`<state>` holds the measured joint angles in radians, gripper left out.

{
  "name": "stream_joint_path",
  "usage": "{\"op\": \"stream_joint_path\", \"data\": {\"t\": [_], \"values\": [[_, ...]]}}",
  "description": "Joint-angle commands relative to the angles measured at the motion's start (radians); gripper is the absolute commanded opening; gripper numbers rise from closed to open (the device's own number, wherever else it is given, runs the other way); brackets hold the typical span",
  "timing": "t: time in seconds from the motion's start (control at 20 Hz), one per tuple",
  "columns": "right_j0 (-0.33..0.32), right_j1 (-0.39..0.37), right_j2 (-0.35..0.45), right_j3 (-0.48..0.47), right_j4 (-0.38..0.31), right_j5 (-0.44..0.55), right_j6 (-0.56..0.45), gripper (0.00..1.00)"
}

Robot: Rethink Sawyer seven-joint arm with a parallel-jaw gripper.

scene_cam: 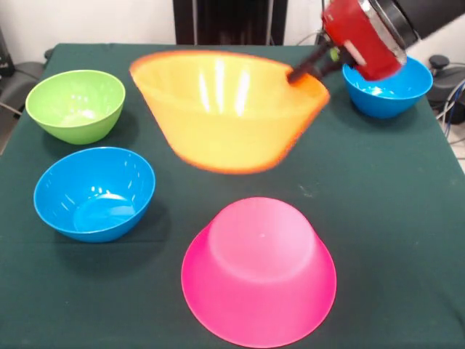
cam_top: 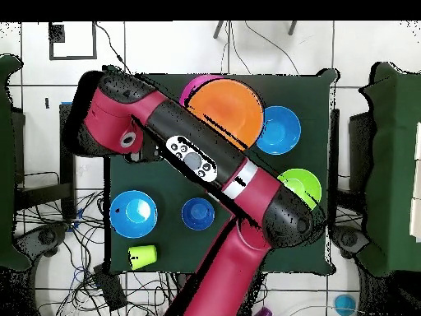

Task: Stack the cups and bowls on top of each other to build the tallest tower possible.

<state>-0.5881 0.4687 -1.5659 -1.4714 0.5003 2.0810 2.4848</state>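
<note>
Nearest to us in the front view sits the big pink bowl [scene_cam: 259,270], turned upside down on the green table [scene_cam: 392,218], its flat base facing up. Just beyond it we see the big orange bowl [scene_cam: 231,109] lifted off the cloth and tilted, its mouth facing up. To one side rest a medium blue bowl [scene_cam: 94,193] and, further back, the green bowl [scene_cam: 75,104], both upright and well apart from the pink one. At the far corner stands another blue bowl [scene_cam: 386,89], partly hidden by the arm.

We judge the gripper [scene_cam: 311,67] to be clamped on the orange bowl's far rim, since the bowl hangs in the air from that point alone. From overhead we also make out a small dark-blue bowl [cam_top: 198,213] and a yellow-green cup [cam_top: 142,257] near the robot's base.

We read this as the carrying step: the orange bowl is on its way to the pink one. Next we would need it levelled and centred over the pink base before letting go; released while tilted, it may slide off.
</note>
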Motion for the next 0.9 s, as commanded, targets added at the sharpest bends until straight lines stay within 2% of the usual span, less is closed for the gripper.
{"op": "stream_joint_path", "data": {"t": [0.05, 0.4, 0.75, 0.9], "values": [[0.063, -0.035, -0.130, 0.130, 0.055, -0.200, -0.464, 0.00], [0.068, -0.046, -0.139, 0.153, 0.105, -0.252, -0.497, 0.00], [0.010, -0.078, -0.197, 0.054, 0.121, -0.203, -0.420, 0.00], [-0.001, -0.077, -0.211, 0.045, 0.133, -0.206, -0.398, 0.00]]}}
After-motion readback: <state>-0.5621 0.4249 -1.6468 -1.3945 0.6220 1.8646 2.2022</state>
